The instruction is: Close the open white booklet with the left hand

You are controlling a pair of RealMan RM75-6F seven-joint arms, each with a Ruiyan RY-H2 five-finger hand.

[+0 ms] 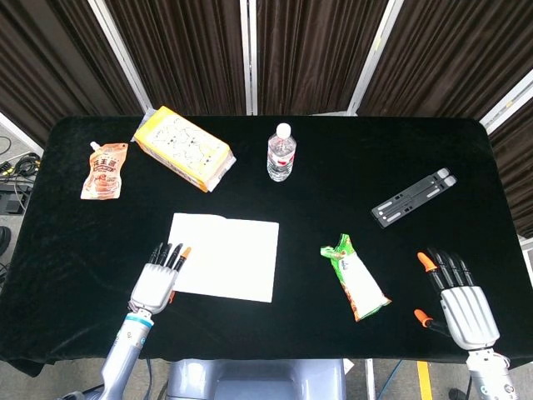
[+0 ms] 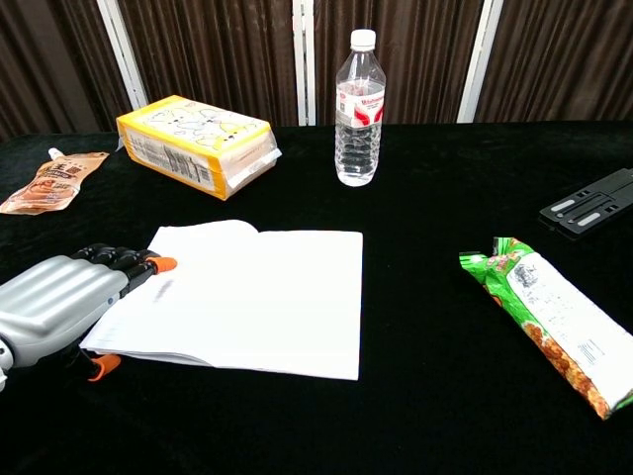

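The open white booklet (image 1: 225, 257) (image 2: 242, 296) lies flat on the black table, near its front left. My left hand (image 1: 156, 282) (image 2: 59, 308) rests low at the booklet's left edge, palm down, fingers extended, with the orange index fingertip reaching over the left page and the orange thumb tip just off its front edge. It holds nothing. My right hand (image 1: 462, 301) is held open above the front right corner, far from the booklet; it shows only in the head view.
A yellow box (image 1: 184, 148) and an orange pouch (image 1: 105, 171) lie at the back left. A water bottle (image 1: 281, 153) stands behind the booklet. A green snack bag (image 1: 356, 277) lies to the right, with a black folded stand (image 1: 414, 197) beyond it.
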